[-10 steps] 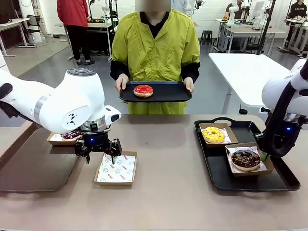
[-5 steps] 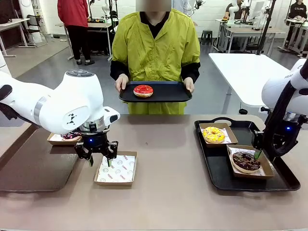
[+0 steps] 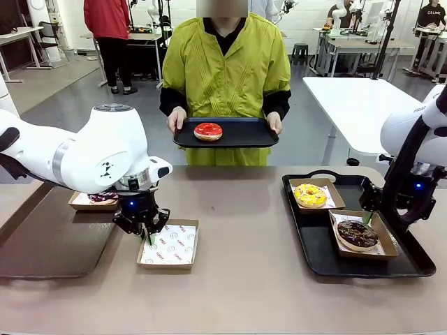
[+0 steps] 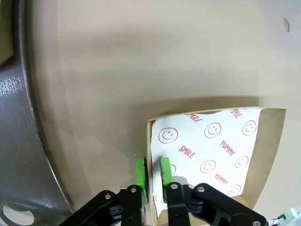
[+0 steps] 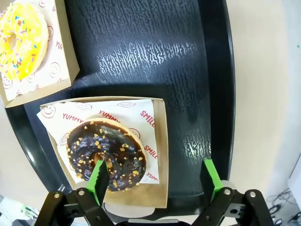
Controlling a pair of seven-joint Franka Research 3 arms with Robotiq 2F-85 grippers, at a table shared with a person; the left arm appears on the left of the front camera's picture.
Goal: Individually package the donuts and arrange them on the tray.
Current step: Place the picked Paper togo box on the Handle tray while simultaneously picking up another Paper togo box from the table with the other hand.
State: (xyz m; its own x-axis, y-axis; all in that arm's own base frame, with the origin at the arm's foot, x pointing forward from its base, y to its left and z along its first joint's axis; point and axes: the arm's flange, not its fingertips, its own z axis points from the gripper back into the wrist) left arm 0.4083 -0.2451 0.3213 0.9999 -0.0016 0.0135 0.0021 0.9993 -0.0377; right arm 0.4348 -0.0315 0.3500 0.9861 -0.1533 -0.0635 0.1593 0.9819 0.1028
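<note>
Front view: left gripper (image 3: 145, 230) down at near-left edge of empty paper-lined box (image 3: 168, 244), fingers close together at box wall. Right gripper (image 3: 375, 206) above far edge of chocolate donut's box (image 3: 363, 236), at right of black tray (image 3: 321, 255); spread hard to judge from this angle. Chocolate donut (image 3: 357, 233) in that box; yellow donut (image 3: 310, 195) in box behind it on same tray. Red donut (image 3: 208, 131) on second tray (image 3: 244, 132) held in person's hands (image 3: 177, 120) at far side. Dark purple donut (image 3: 103, 197), mostly hidden behind left arm, in box at far left.

Left wrist view: green pads (image 4: 140, 173) nipped on side wall of empty box (image 4: 270, 141), one pad outside, one inside on printed liner. Grey tray edge (image 4: 23, 141) at picture's left.

Right wrist view: fingers (image 5: 98, 178) spread wide, holding nothing. One finger over chocolate donut (image 5: 106, 153), other over bare tray floor (image 5: 155, 52). Yellow donut (image 5: 21, 40) boxed at upper corner.
</note>
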